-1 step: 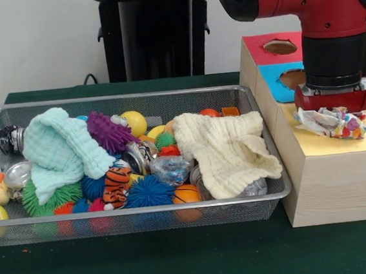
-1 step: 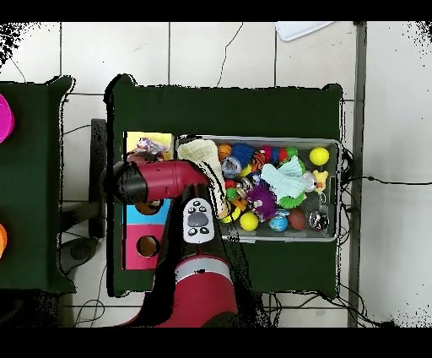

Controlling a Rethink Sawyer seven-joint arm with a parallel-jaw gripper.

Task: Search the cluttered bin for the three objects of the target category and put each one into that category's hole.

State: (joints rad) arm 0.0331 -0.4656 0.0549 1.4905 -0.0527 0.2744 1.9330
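Front view shows the red and black arm (image 1: pixel 306 2) reaching down over the wooden box (image 1: pixel 330 181) that stands just beside the right end of the wire mesh bin (image 1: pixel 139 216). The box top carries three coloured panels: a red one (image 1: pixel 258 47) with a hole at the far end, a blue one (image 1: pixel 278 79) with a hole in the middle, and a yellow one (image 1: pixel 339 142) nearest the camera. The gripper (image 1: pixel 333 104) hangs low over the yellow panel, and a crumpled multicoloured wrapper (image 1: pixel 329 123) lies directly beneath it on that panel; whether the fingers are closed on the wrapper or parted cannot be told, since the arm's body hides them. Inside the bin, a mint green cloth (image 1: pixel 58 152) is draped over the left part of the pile and a cream cloth (image 1: pixel 226 149) over the right part. Between them lie a purple spiky ball (image 1: pixel 108 131), a yellow ball (image 1: pixel 135 122), a blue spiky ball (image 1: pixel 148 192), a tiger-striped toy (image 1: pixel 117 182), a small orange basketball (image 1: pixel 187 193), and a crinkled clear wrapper (image 1: pixel 170 167). A crushed silver can (image 1: pixel 9 139) sits at the far left corner of the bin. Overhead view shows the arm (image 2: pixel 164 179) stretched across the box (image 2: pixel 148 203), with the wrapper (image 2: pixel 150 145) visible at the yellow end, and the bin (image 2: pixel 274 190) just beside it on the dark green table (image 2: pixel 253 110).
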